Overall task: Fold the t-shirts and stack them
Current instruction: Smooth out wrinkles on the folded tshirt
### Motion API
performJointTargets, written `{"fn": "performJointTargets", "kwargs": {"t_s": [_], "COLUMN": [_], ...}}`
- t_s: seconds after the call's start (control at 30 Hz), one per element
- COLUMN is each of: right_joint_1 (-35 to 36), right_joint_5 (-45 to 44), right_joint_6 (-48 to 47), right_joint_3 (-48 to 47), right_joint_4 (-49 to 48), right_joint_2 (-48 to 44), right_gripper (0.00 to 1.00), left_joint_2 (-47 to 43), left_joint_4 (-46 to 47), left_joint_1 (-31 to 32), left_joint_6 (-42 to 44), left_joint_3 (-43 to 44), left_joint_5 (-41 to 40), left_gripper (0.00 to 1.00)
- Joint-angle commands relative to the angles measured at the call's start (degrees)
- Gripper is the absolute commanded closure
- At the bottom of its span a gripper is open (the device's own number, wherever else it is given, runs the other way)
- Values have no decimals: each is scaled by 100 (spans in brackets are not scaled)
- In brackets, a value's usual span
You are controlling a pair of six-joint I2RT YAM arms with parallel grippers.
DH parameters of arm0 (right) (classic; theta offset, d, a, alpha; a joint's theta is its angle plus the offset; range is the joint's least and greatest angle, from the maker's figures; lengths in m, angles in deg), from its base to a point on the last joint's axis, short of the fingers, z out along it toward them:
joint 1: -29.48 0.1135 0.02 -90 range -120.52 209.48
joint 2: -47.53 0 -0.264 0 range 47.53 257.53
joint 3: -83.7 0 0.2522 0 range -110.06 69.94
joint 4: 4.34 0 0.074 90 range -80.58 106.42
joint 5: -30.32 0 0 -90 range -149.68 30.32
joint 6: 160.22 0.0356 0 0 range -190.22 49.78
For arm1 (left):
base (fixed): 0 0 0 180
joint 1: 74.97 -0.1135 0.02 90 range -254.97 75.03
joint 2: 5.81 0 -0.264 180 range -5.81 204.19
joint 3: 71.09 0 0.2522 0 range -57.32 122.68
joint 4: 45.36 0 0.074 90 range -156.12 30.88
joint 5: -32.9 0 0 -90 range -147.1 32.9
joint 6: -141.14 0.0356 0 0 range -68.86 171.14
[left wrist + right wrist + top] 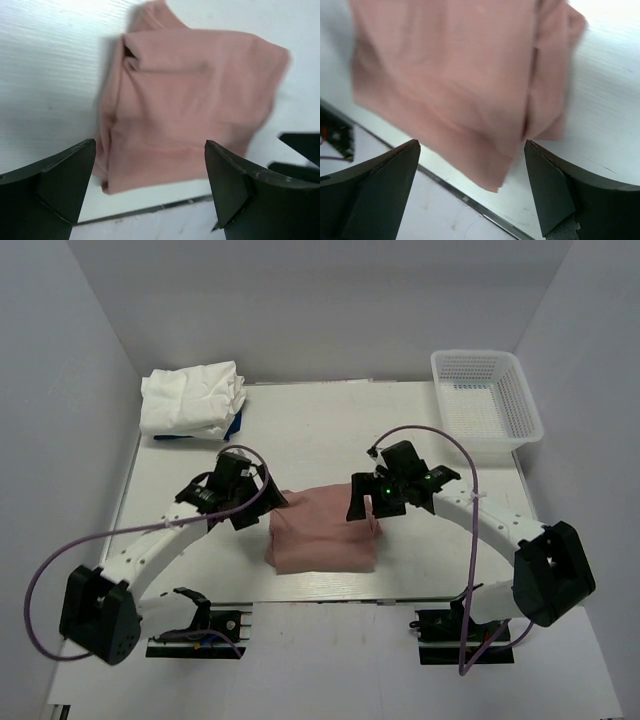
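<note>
Dusty pink, the folded t-shirt (322, 532) lies at the centre of the top view on the table (300, 430). The left gripper (258, 508) is just off its left edge and the right gripper (368, 504) over its upper right corner. The white t-shirts (192, 400) sit stacked at upper left.

In the left wrist view, the pink cloth fills the upper centre beyond spread, empty jaws.

In the right wrist view, it fills the upper left, again beyond parted jaws that hold nothing.
</note>
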Motion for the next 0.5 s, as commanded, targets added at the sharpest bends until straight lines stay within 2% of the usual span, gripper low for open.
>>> {"fn": "performJointTargets", "kwargs": {"t_s": [0.0, 0.07, 0.2, 0.27, 0.3, 0.33, 0.4, 0.43, 0.47], "right_joint_1": [28, 45, 63, 46, 63, 54, 72, 81, 89], "right_joint_5": [-729, -843, -870, -870, -818, -696, -475, -388, -387], "right_joint_6": [7, 33, -45, -81, -64, -72, -2, 42, 77], "right_joint_3": [-165, -218, -516, -613, -631, -710, -710, -719, -728], "right_joint_4": [395, 255, 71, 9, -9, -18, -176, -202, -237], "right_joint_2": [229, 519, 1080, 1187, 1266, 1371, 1398, 1381, 1363], "right_gripper": [10, 10, 10, 16, 20, 34, 49, 63, 66], "left_joint_2": [651, 915, 1364, 1566, 1628, 1689, 1856, 1857, 1935], "left_joint_4": [-368, -421, 149, 264, 334, 335, 388, 388, 388], "left_joint_1": [-20, -20, -20, -20, -20, -20, -20, -20, -20], "left_joint_6": [73, 73, 126, 126, 126, 126, 126, 126, 126], "left_joint_3": [415, 530, 530, 530, 530, 530, 601, 662, 662], "left_joint_5": [-561, -666, -456, -386, -386, -386, -386, -386, -386], "left_gripper": [0, 0, 2, 4, 5, 11, 16, 20, 20]}}
